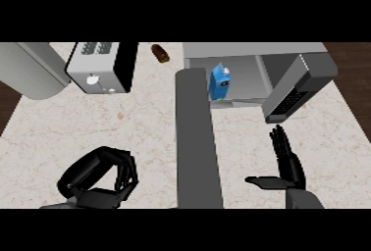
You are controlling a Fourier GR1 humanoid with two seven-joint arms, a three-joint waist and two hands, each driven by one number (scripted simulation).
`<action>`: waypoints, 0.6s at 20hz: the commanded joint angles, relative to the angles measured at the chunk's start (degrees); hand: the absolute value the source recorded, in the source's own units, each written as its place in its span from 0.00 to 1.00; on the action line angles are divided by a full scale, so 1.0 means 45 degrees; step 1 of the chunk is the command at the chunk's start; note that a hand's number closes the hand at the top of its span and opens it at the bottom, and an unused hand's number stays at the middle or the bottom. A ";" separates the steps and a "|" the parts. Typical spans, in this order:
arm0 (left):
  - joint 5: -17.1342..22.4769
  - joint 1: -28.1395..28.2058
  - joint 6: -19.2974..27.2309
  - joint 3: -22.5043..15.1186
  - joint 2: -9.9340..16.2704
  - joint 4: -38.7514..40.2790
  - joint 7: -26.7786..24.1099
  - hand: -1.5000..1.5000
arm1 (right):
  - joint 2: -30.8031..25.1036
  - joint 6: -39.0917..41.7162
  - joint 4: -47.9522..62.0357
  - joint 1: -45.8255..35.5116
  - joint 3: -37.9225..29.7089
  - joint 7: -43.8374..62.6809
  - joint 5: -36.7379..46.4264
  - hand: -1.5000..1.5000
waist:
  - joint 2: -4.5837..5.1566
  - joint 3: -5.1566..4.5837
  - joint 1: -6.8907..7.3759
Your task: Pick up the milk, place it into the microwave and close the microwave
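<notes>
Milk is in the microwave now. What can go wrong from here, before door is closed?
1. The milk carton stands near the microwave's front edge; the closing door might knock it over.
2. The open right hand is below the door, so its push may slip off the door's edge.

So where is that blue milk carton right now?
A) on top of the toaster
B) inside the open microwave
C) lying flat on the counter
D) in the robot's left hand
B: the blue milk carton stands inside the microwave, whose door hangs open; neither hand touches it.
</notes>
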 commanded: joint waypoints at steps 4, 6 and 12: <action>-0.2118 -0.1262 0.1077 -0.1561 0.0001 0.1565 -0.1333 1.00 | -0.0492 0.1491 -0.3026 0.3755 0.0331 -0.0897 -0.0541 0.00 | 0.0065 -0.0008 -0.0020; -0.2186 -0.1337 0.1150 -0.1668 0.0001 0.2260 -0.1837 1.00 | -0.0908 0.2093 -0.4311 0.4799 0.0246 -0.0614 -0.1030 0.00 | 0.0097 -0.0007 0.0066; -0.2688 -0.1303 0.4515 -0.4893 0.0001 0.3126 -0.2903 1.00 | -0.1138 0.3350 -0.7866 0.7063 0.0752 0.0215 -0.2126 0.00 | 0.0123 0.0002 0.0167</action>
